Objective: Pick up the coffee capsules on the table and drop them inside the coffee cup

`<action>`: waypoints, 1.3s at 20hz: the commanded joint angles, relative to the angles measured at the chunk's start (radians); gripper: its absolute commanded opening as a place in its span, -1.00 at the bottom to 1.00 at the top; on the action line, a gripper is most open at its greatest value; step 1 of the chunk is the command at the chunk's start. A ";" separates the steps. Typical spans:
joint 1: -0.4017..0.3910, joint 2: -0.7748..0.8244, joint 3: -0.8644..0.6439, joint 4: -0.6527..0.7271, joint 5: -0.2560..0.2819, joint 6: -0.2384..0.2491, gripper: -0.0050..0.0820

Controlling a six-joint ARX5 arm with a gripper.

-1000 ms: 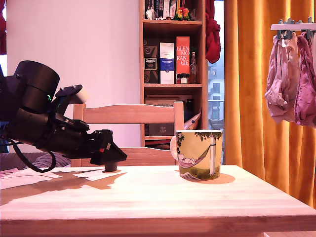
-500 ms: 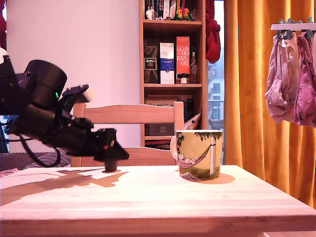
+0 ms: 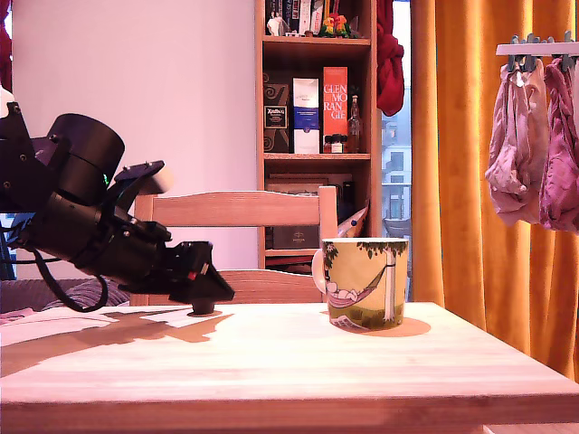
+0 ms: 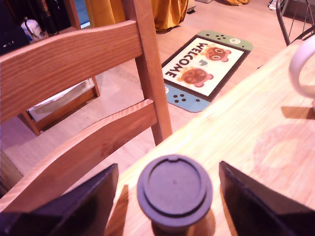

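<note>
Dark and round-lidded, the capsule (image 4: 174, 188) sits upright on the table (image 3: 298, 362), near the far edge, and you can see it squarely between your two fingers (image 4: 78, 199) in the wrist view. Your jaws are spread wide; neither finger touches the capsule, with clear gaps on both sides. In the exterior view the gripper (image 3: 204, 287) is low over the table at the exterior view's left, angled downward, and the capsule (image 3: 203, 308) shows as a small dark stub under its tip, casting a shadow on the wood.

Your cup (image 3: 365, 283) stands upright on the table toward the exterior view's right, well apart from the capsule, its pale handle facing the gripper's side. In the wrist view only that handle (image 4: 301, 69) shows at the frame's edge. Only this one capsule is visible to you; whether a second one is anywhere on the table you cannot tell from these views.

Beyond the table's far edge stands a wooden chair (image 3: 237, 210), its backrest slats filling much of the wrist view. A "WELCOME" mat (image 4: 204, 61) lies on the floor past it. Behind, you have a bookshelf (image 3: 312, 108), and orange curtains (image 3: 470, 154) hang at the exterior view's right.
</note>
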 commanded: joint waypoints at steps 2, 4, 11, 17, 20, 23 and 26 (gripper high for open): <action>0.002 0.024 -0.008 -0.020 -0.008 0.004 0.44; 0.002 0.024 -0.008 -0.048 -0.007 0.004 0.16; 0.002 0.022 -0.008 -0.124 -0.003 -0.024 -0.51; 0.001 -0.026 -0.008 -0.125 0.020 -0.056 -0.51; 0.001 -0.089 -0.007 -0.162 0.025 -0.060 -0.51; 0.001 -0.178 -0.007 -0.240 0.049 -0.059 -0.51; 0.001 -0.272 -0.007 -0.328 0.050 -0.060 -0.51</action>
